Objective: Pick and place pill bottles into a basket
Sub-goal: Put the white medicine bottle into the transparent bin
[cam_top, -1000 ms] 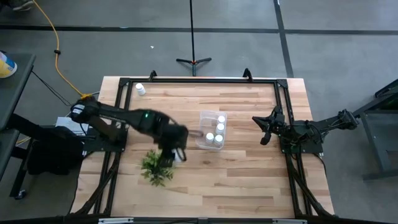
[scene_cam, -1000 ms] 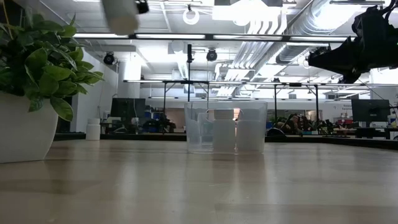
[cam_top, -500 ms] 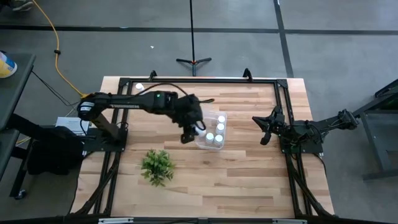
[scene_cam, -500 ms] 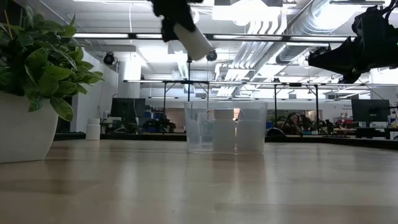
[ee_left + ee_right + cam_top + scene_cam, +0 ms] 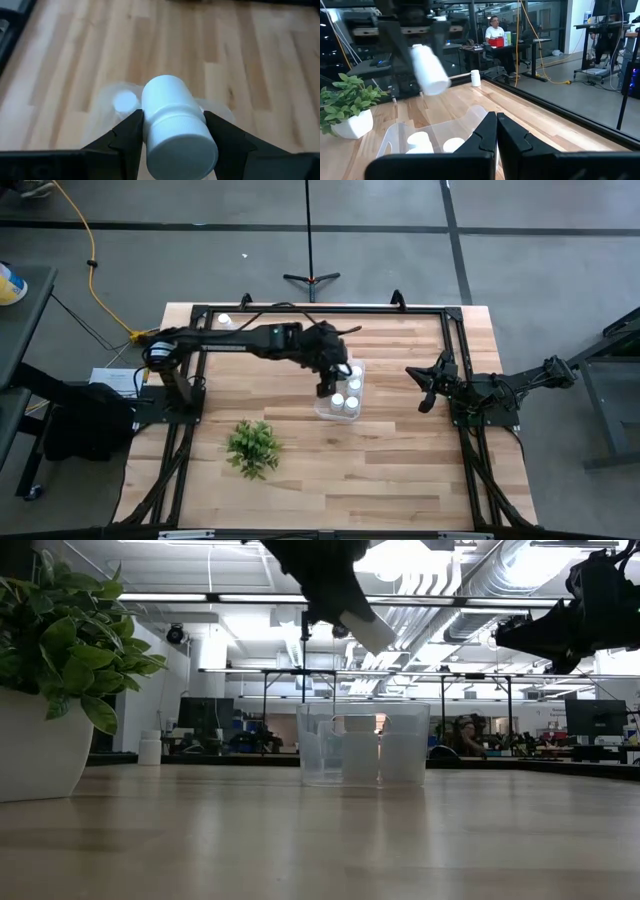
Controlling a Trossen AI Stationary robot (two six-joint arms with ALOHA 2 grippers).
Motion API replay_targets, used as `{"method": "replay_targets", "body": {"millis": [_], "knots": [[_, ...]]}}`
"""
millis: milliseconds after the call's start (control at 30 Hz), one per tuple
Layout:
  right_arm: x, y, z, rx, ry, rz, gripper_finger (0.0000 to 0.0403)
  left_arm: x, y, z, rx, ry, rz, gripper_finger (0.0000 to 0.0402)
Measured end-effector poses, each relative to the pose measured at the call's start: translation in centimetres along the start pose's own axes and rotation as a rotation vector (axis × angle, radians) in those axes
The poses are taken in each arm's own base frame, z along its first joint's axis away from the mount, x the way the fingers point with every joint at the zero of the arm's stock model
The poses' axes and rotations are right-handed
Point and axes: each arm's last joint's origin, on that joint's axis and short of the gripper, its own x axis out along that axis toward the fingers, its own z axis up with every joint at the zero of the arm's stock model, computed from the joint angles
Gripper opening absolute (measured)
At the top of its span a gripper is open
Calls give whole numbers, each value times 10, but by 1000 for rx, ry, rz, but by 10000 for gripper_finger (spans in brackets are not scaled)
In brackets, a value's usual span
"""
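A: Left tool (image 5: 326, 383)?
B: It is being held above the clear basket (image 5: 341, 389), clenched on a white pill bottle (image 5: 175, 122). In the left wrist view the bottle is being gripped between both dark fingers (image 5: 127, 135), cap end nearest the camera. In the low view the held bottle (image 5: 368, 632) is being carried tilted, well above the basket (image 5: 362, 744) rim.

A: Basket contents?
B: White-capped pill bottles (image 5: 351, 394) are being seen standing inside it, several of them; an exact count cannot be told. Basket is sitting on the wooden tabletop (image 5: 380, 460), near its middle.

A: Anything loose?
B: One more bottle (image 5: 225, 321) is standing at the far left corner of the tabletop, well apart from the basket.

A: Right tool (image 5: 424, 402)?
B: It is being kept clenched on nothing, raised at the right side of the tabletop, apart from the basket. Fingers (image 5: 487, 135) are being pressed together in its wrist view.

A: Other things?
B: A small potted plant (image 5: 252, 448) is sitting on the tabletop, nearer the front edge, left of the basket.
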Motion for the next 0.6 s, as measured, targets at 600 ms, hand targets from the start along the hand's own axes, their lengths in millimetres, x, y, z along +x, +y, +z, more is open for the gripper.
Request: {"method": "replay_targets", "body": {"millis": [600], "knots": [[0, 0, 0, 1, 0, 0, 2, 24, 14, 14, 103, 170, 104, 216]]}}
